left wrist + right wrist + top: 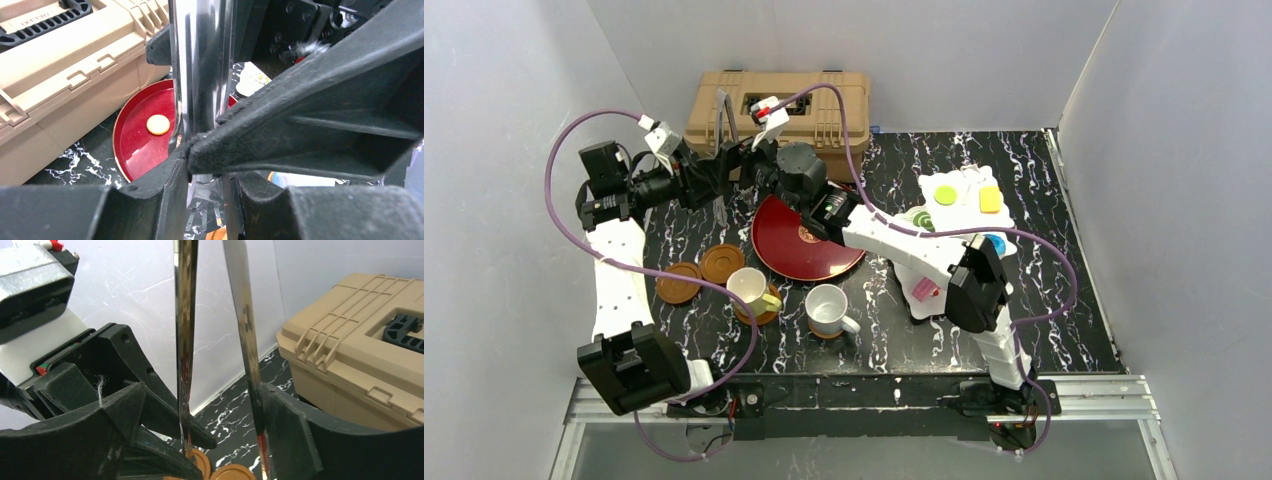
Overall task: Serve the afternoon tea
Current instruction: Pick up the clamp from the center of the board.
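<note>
My left gripper point(716, 178) is shut on a pair of shiny metal tongs point(724, 118) that stand upright in front of the tan case. In the left wrist view the tongs point(200, 75) run up from between my fingers point(155, 200). My right gripper point(759, 172) is open and straddles both blades point(245, 340), its right finger point(290, 435) against one blade. The white stand point(969, 178) sits at the right with small cakes, a yellow-green one point(946, 194) and a yellow one point(990, 199). A pale-yellow mug point(749, 288) and a white mug point(827, 308) rest on saucers; two bare saucers point(722, 262) lie left.
A tan plastic case point(779, 110) stands at the back, close behind both grippers. The dark-red tray point(809, 250) lies under the right arm, with a round biscuit point(158, 124) on it. White walls close in on the left, back and right.
</note>
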Action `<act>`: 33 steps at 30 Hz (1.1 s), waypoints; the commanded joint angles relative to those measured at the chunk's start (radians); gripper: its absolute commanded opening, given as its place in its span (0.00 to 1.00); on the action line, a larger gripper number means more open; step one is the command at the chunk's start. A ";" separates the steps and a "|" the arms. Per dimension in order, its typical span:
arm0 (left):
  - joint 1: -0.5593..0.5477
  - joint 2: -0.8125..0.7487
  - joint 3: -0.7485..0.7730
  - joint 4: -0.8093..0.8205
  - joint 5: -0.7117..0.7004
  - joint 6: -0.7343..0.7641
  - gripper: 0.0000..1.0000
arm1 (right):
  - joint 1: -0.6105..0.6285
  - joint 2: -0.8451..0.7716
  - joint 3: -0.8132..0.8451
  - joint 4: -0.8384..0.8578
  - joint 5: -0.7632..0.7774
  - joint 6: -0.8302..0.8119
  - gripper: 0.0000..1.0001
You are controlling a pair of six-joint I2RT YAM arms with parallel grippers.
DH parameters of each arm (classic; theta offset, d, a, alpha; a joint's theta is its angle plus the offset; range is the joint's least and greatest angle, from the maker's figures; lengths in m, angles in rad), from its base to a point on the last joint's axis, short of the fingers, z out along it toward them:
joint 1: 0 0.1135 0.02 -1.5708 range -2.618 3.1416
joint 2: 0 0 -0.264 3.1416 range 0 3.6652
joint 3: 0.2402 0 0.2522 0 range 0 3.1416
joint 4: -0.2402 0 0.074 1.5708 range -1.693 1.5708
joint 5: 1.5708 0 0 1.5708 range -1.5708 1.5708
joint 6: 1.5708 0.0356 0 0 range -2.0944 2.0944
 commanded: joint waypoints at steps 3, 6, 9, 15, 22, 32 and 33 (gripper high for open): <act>-0.002 -0.002 0.027 -0.030 0.024 0.036 0.11 | 0.021 -0.050 -0.042 0.025 0.073 -0.089 0.80; -0.002 0.001 0.027 -0.031 0.022 0.035 0.15 | 0.020 -0.058 -0.050 0.028 0.099 -0.122 0.72; -0.002 0.000 0.026 -0.031 0.013 0.034 0.25 | 0.021 -0.054 -0.041 0.026 0.114 -0.164 0.68; -0.003 -0.003 0.016 -0.029 -0.002 0.042 0.47 | 0.020 -0.068 -0.094 0.092 0.133 -0.209 0.64; -0.002 -0.012 0.002 -0.023 -0.013 0.043 0.80 | 0.019 -0.080 -0.119 0.137 0.159 -0.243 0.63; -0.003 0.071 0.034 -0.169 -0.031 0.122 0.98 | -0.020 -0.060 -0.189 0.232 0.270 -0.317 0.71; -0.003 0.087 0.051 -0.189 -0.032 0.130 0.98 | -0.022 -0.060 -0.206 0.251 0.281 -0.330 0.72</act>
